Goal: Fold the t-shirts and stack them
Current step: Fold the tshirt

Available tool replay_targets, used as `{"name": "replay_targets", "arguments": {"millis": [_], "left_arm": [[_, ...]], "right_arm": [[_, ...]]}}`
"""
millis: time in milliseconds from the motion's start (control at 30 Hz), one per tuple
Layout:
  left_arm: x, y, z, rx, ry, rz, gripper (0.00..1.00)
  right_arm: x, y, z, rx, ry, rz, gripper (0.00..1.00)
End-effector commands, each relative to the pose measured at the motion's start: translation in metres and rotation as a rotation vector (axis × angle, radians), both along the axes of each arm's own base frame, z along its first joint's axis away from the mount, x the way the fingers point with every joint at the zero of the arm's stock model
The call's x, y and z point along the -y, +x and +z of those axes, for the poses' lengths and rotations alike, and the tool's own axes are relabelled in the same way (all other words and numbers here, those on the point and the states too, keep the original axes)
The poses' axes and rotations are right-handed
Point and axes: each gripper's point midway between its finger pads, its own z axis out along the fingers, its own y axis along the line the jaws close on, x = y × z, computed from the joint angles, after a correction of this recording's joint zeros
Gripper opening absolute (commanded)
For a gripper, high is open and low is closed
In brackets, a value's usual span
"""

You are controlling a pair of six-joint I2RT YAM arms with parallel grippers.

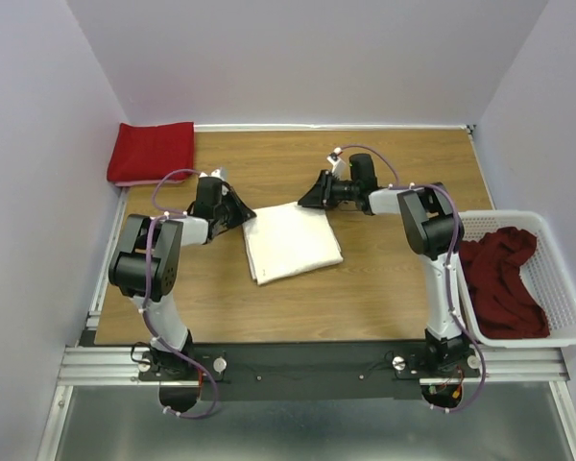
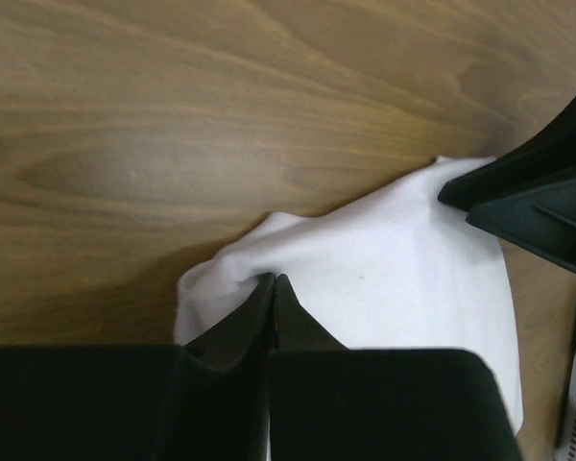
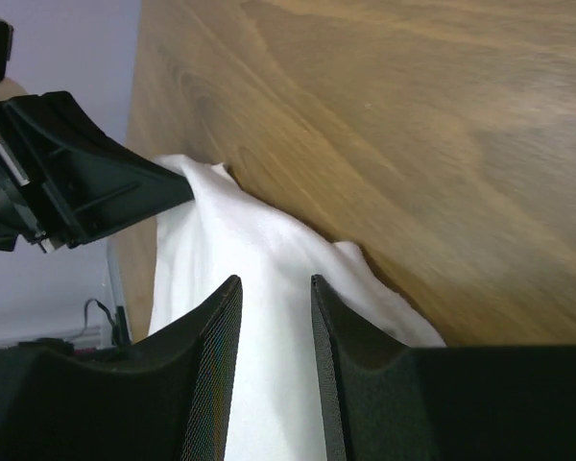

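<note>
A cream-white t-shirt (image 1: pixel 293 245) lies folded into a rectangle in the middle of the table. My left gripper (image 2: pixel 274 279) is shut on its far left corner, and the cloth (image 2: pixel 384 269) bunches up around the closed tips. In the top view this left gripper (image 1: pixel 245 213) sits at the shirt's upper left. My right gripper (image 3: pixel 274 283) stands open over the far right corner, with white cloth (image 3: pixel 269 384) between its fingers. In the top view it (image 1: pixel 302 202) is at the shirt's upper right. A bright red t-shirt (image 1: pixel 152 151) lies folded at the far left corner of the table.
A white lattice basket (image 1: pixel 528 341) stands at the right edge of the table with a crumpled dark red t-shirt (image 1: pixel 499 279) inside. Purple walls close in the back and both sides. Bare wood (image 1: pixel 413 173) shows behind and in front of the white shirt.
</note>
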Motion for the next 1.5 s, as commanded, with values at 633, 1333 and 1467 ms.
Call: {"name": "replay_targets", "arguments": {"millis": [633, 1333, 1467], "left_arm": [[0.036, -0.067, 0.102, 0.213, -0.279, -0.146, 0.3], [0.006, -0.141, 0.022, 0.025, -0.29, 0.047, 0.24], [0.006, -0.118, 0.055, 0.148, -0.281, 0.031, 0.24]], "right_arm": [[0.021, -0.093, 0.118, -0.017, 0.329, -0.02, 0.47], [0.057, -0.178, 0.021, -0.254, 0.327, -0.133, 0.5], [0.052, -0.162, 0.058, -0.175, 0.386, -0.124, 0.5]]}}
